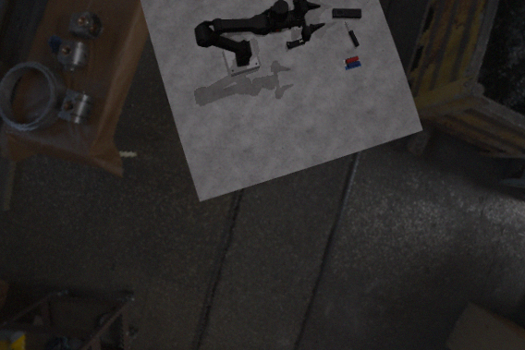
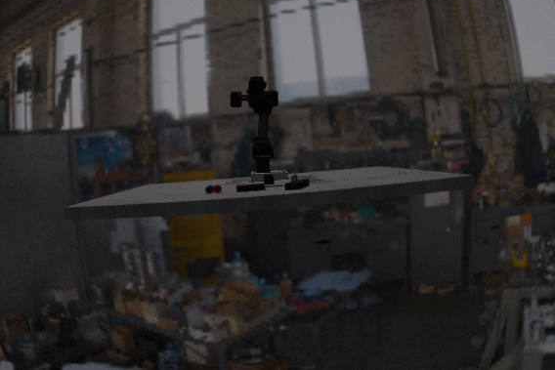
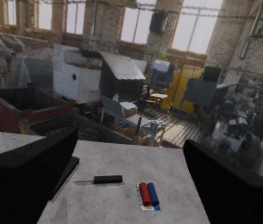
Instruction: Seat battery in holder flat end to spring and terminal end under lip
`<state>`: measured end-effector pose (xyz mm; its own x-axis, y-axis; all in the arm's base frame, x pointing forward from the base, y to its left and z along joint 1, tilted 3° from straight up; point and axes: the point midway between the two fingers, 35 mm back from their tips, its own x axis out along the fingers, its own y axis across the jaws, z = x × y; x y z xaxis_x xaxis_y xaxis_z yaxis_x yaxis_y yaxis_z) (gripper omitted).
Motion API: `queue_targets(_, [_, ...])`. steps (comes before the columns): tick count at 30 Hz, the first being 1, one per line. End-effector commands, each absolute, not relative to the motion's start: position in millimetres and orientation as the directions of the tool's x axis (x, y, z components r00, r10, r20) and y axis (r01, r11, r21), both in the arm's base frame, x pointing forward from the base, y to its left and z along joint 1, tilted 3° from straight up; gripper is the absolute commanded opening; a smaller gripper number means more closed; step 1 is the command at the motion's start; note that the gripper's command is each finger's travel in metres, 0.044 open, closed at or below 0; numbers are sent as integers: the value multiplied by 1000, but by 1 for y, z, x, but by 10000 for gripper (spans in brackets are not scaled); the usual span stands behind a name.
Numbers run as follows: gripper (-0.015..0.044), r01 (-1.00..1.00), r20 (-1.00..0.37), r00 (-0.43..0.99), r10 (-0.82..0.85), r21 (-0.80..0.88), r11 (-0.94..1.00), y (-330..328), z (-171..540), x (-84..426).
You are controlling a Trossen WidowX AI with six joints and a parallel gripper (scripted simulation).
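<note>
So, the gripper (image 1: 321,16) (image 2: 254,99) (image 3: 132,139) is wide apart, with nothing held between the fingers. It's held up off the tabletop (image 1: 277,141) (image 2: 147,198) (image 3: 122,160), and in the top view it's pointed toward the right of the frame. The arm's pale base plate (image 1: 235,70) (image 2: 253,179) can be seen in the upper middle there.

As for the battery, it can't be told for sure which piece is meant. Best candidates are a red cylinder (image 1: 351,59) (image 2: 217,188) (image 3: 144,194) and a blue cylinder (image 1: 353,65) (image 2: 209,189) (image 3: 153,194), laid flat side by side. They're seen right of the arm in the top view and low, a bit right of center in the wrist one.

A screwdriver (image 1: 353,38) (image 2: 250,187) (image 3: 107,179) is laid near them, and a long black block (image 1: 347,13) (image 2: 297,185) (image 3: 65,177) is found past it, partly hidden by the left-hand finger in the wrist view. A small dark piece (image 1: 296,43) with light bits on it is seen just below the gripper in the top view. It might be the holder, but spring and lip can't be made out. No seated battery can be confirmed in it.
</note>
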<state>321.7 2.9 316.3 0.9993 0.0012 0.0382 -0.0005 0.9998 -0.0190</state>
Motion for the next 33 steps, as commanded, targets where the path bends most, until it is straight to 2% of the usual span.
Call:
queue_targets(1, [374,-9,19,1000,9,-11,1000,5,312,323])
queue_targets(2, [347,-31,-38,999,32,13,999,13,301,328])
queue_targets(5, [269,-105,-347,926,149,142,984,55,236,337])
queue_targets(6, [242,-109,-399,902,166,161,981,62,224,336])
queue_targets(11, [235,-83,-697,678,232,240,967,105,157,313])
queue_targets(15, [235,-26,-868,447,217,230,973,129,114,279])
queue_targets(20, [235,44,-985,135,109,116,992,144,77,226])
queue_targets(22, [235,56,-996,59,67,71,996,145,71,211])
queue_targets(33, [235,57,-997,50,62,65,996,146,70,210])
